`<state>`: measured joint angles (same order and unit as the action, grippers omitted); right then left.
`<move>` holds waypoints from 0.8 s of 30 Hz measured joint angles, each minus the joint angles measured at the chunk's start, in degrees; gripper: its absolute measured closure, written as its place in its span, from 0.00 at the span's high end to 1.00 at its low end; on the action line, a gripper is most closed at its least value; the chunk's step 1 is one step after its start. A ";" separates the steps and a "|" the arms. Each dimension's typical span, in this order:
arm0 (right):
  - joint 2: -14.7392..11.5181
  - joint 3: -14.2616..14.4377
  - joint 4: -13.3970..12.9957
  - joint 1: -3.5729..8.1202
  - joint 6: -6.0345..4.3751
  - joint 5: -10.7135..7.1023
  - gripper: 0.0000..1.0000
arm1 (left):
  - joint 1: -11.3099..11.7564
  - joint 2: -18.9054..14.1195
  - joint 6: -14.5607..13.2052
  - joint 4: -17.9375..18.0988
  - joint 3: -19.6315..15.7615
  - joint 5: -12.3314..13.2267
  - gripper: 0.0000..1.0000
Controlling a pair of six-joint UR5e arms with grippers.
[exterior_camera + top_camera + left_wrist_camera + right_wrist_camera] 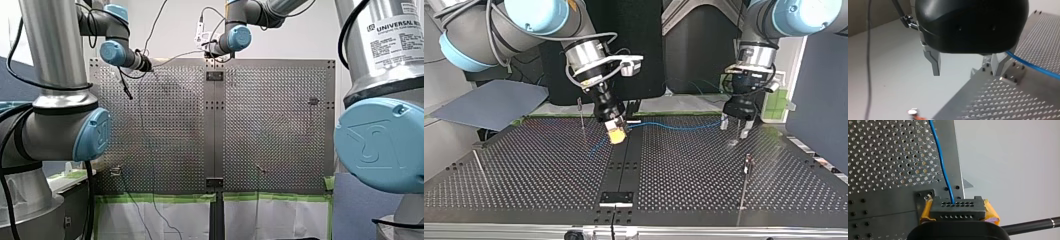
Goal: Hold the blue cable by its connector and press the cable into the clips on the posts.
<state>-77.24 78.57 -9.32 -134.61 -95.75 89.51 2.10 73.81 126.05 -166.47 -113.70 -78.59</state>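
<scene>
In the right wrist view my right gripper (958,214) has its yellow pads (991,213) shut on a black connector block (958,206). The blue cable (942,162) runs out of the block across the perforated plate. In the top view my right gripper (617,134) hangs low over the table's middle seam. From there the blue cable (679,127) stretches to my left gripper (734,129). The left wrist view shows my left gripper (966,73) open with nothing between its metal fingers (934,62). There the blue cable (1034,68) passes outside one finger.
Thin posts stand on the perforated table (704,185): one post (746,172) at the top view's right front, one post (581,117) behind my right gripper, and a leaning one (480,167) at the left. A grey board (489,102) lies beyond the table's far left edge.
</scene>
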 joint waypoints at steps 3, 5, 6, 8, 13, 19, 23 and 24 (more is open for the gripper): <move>0.00 -0.01 -0.01 0.06 0.00 0.01 0.00 | -0.60 1.06 0.96 -1.22 0.01 1.48 0.98; 0.01 -0.02 -0.01 0.08 0.00 0.03 0.00 | -1.13 2.09 1.54 -2.28 0.00 2.61 0.98; 0.01 -0.02 -0.01 0.11 0.01 0.04 0.00 | -1.34 2.54 1.71 -2.76 0.00 3.08 0.98; 0.01 -0.02 -0.01 0.13 0.01 0.05 0.00 | -1.85 3.43 2.09 -3.68 0.00 4.08 0.98; 0.02 -0.02 -0.06 0.17 0.02 0.06 0.00 | -2.74 4.04 3.73 -4.19 0.03 6.60 0.98; 0.02 -0.01 -0.09 0.18 0.02 0.05 0.00 | -3.47 4.03 4.37 -3.79 0.06 9.57 0.98; 0.04 0.00 -0.09 0.18 0.02 0.06 0.00 | -3.99 4.03 4.79 -3.74 0.07 11.53 0.98; 0.04 0.00 -0.09 0.18 0.01 0.06 0.00 | -4.06 4.02 4.86 -3.73 0.07 11.92 0.98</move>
<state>-77.20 78.57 -9.41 -134.43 -95.73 89.57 -1.95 77.83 130.91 -170.20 -113.63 -66.66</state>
